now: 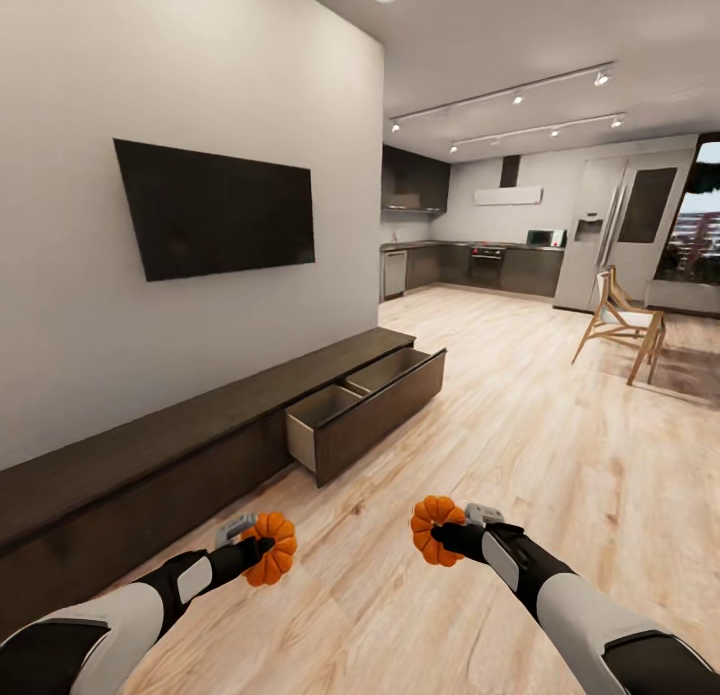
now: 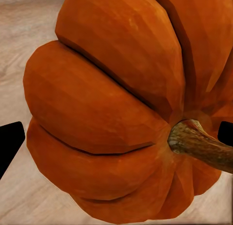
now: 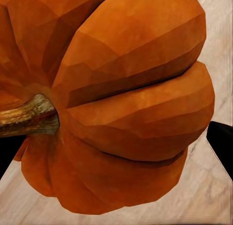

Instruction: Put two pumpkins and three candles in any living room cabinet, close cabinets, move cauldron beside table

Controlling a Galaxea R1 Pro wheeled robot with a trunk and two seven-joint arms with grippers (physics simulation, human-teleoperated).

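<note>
Left gripper (image 1: pixel 262 553): jaws closed around one pumpkin (image 1: pixel 272 548), carried low above the wood floor (image 1: pixel 520 455); in the left wrist view its brown stem (image 2: pixel 199 143) lies sideways.

Right gripper (image 1: pixel 452 537): jaws closed around the second pumpkin (image 1: pixel 433 530), level with the first and well apart from it.

Cabinet (image 1: pixel 180 445): long, low and dark, against the wall ahead on the left. One drawer (image 1: pixel 365 410) stands pulled out, its two pale compartments apparently empty.

Television (image 1: pixel 215 207): on the wall above the cabinet.

Kitchen (image 1: pixel 470 260) and wooden chair (image 1: pixel 620 325): far end of the room.

Step in hand, as judged: carrying both pumpkins to the open drawer. Next move calls for closing in on the drawer, bringing each gripper over a compartment, lowering and letting go.
</note>
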